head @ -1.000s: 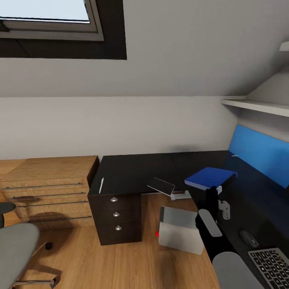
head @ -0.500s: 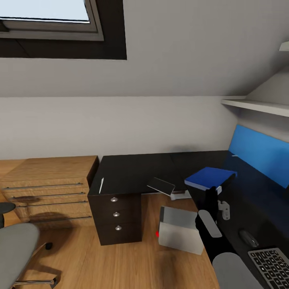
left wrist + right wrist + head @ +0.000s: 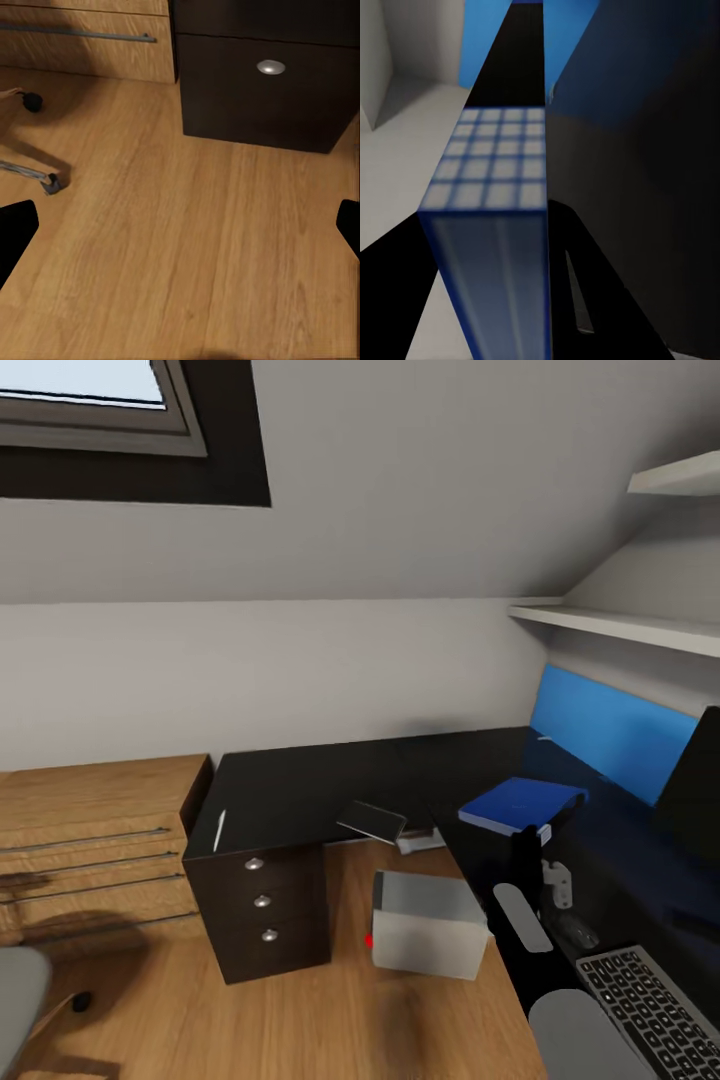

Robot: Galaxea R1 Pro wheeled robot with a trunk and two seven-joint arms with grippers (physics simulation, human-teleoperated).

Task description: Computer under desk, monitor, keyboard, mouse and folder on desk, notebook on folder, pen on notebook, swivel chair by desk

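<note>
From where I stand, the long black-topped desk (image 3: pixel 640 860) with its bright blue back panel runs along the right-hand wall and turns the corner toward a dark three-drawer unit (image 3: pixel 262 905) with round silver knobs. The right arm reaches up over the desk's edge, and its pincer (image 3: pixel 528 838) is clamped on a thick blue folder (image 3: pixel 522 805), held level just above the black top; in the right wrist view that folder (image 3: pixel 495 225) sits between the dark fingers (image 3: pixel 405 292), a pale grid pattern on one face.

On the desk, nearer the robot, lies a slim keyboard with dark grey keys and a silvery rim (image 3: pixel 650 1010), and just beyond its far corner a small dark mouse (image 3: pixel 578 933). The black edge of a flat monitor (image 3: pixel 695 780) rises at the far right against the blue panel. A thin white pen (image 3: pixel 219 830) lies on the desk's far wing above the drawer unit, well apart from the folder. A thin dark flat panel (image 3: pixel 371 821) rests tilted at the desk's inner edge.

On the wooden floor (image 3: pixel 187 247) under the corner stands the light grey box-shaped computer tower (image 3: pixel 428 937). A light-wood drawer chest (image 3: pixel 90 840) stands left of the drawer unit, and a sliver of grey swivel chair seat (image 3: pixel 18 1000) shows low at the left.

The left pincer (image 3: pixel 180 225) hangs over bare floor with its two black fingertips (image 3: pixel 15 232) wide apart, facing the drawer unit's lowest drawer (image 3: pixel 262 90) and a chrome chair leg (image 3: pixel 30 172).
</note>
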